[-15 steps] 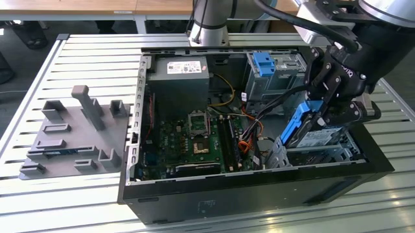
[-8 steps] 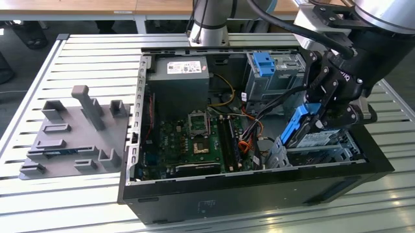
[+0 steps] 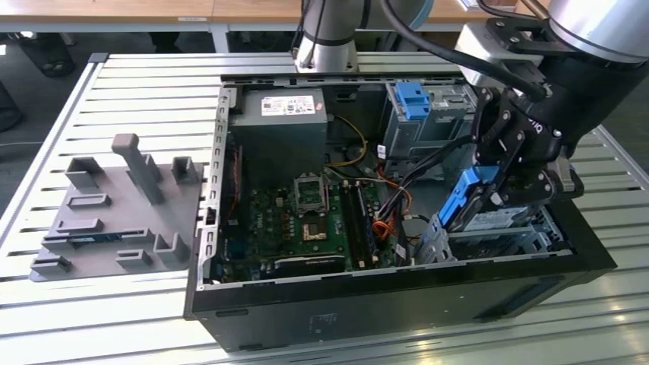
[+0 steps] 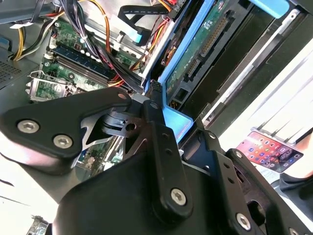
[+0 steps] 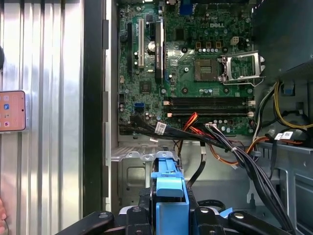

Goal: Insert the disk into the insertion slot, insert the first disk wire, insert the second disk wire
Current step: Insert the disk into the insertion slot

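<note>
The disk (image 3: 475, 199), silver-grey in a bright blue carrier frame, hangs tilted with its upper end towards the exterior view's right, and my gripper (image 3: 507, 186) is shut on it. Just below it sits the insertion slot (image 3: 497, 237), a low perforated metal cage in the near right corner of the open computer case. The disk's lower end is inside the cage's mouth. The second wrist view shows the disk's green circuit side (image 4: 198, 46) and my fingers (image 4: 152, 110) clamped on the blue frame. In the first wrist view the blue carrier (image 5: 169, 196) sits between my fingers, over the cage floor (image 5: 132, 174).
A taller grey cage with a blue latch (image 3: 414, 103) stands behind the slot. Black, orange and red wires (image 3: 390, 205) lie loose between motherboard (image 3: 304, 217) and slot. A grey fixture plate (image 3: 117, 205) rests on the slatted table. A phone (image 5: 12, 110) lies outside the case.
</note>
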You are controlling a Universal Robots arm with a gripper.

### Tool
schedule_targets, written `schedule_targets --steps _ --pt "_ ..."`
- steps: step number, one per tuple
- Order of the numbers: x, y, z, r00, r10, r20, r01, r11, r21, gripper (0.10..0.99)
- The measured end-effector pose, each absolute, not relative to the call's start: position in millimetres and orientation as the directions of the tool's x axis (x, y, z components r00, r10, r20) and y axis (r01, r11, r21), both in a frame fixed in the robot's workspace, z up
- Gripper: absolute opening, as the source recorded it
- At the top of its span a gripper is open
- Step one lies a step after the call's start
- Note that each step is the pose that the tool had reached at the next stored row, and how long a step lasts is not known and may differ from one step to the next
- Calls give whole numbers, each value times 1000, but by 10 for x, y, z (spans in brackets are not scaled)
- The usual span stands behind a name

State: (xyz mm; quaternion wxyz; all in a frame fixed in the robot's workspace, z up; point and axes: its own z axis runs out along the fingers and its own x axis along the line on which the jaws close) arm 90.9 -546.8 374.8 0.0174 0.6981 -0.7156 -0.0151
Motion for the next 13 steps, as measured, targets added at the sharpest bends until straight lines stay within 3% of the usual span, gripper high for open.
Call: schedule_targets --steps 13 --pt "909 -5468 3638 -25 -1000 4 -999 25 46 365"
